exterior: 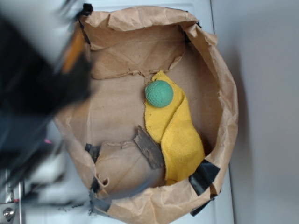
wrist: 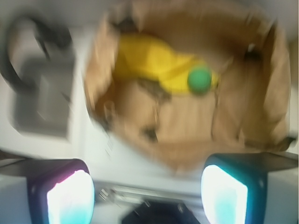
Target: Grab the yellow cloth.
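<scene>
The yellow cloth [exterior: 179, 132] lies long and crumpled inside a brown paper basin, running from its middle to the lower right. In the blurred wrist view the yellow cloth [wrist: 149, 63] shows at the upper middle. A green ball [exterior: 159, 93] rests on the cloth's upper end, and the green ball [wrist: 200, 79] also shows from the wrist. My gripper [wrist: 147, 196] is open, its two fingers wide apart with nothing between them, well short of the cloth and outside the basin. In the exterior view the arm is a dark blur [exterior: 32, 88] at the left.
The crumpled brown paper basin [exterior: 224, 107] has raised walls with black tape at its edges. A dark brown piece of wood [exterior: 150, 148] lies beside the cloth's lower left. A grey box with a black cable [wrist: 42, 93] sits left of the basin in the wrist view.
</scene>
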`<state>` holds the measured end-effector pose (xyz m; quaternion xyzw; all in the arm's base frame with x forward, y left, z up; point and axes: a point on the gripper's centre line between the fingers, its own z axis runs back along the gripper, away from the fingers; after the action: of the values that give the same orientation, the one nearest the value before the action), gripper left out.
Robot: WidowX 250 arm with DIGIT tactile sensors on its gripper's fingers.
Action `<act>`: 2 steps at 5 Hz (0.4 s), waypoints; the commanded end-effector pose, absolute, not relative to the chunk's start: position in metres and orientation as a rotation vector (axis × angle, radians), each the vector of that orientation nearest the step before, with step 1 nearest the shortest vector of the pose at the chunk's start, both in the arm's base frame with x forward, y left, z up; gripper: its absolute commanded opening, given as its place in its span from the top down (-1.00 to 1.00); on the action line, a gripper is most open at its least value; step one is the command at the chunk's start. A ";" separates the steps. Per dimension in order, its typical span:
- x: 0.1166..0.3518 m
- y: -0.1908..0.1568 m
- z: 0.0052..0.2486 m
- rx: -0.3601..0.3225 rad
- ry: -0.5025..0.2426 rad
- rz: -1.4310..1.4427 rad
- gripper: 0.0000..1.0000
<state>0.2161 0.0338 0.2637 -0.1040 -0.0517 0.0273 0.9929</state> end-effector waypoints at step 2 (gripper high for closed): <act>0.254 0.038 0.227 -0.117 -0.163 -0.117 -1.00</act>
<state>0.2543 0.0379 0.2120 -0.0666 -0.0567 -0.0515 0.9948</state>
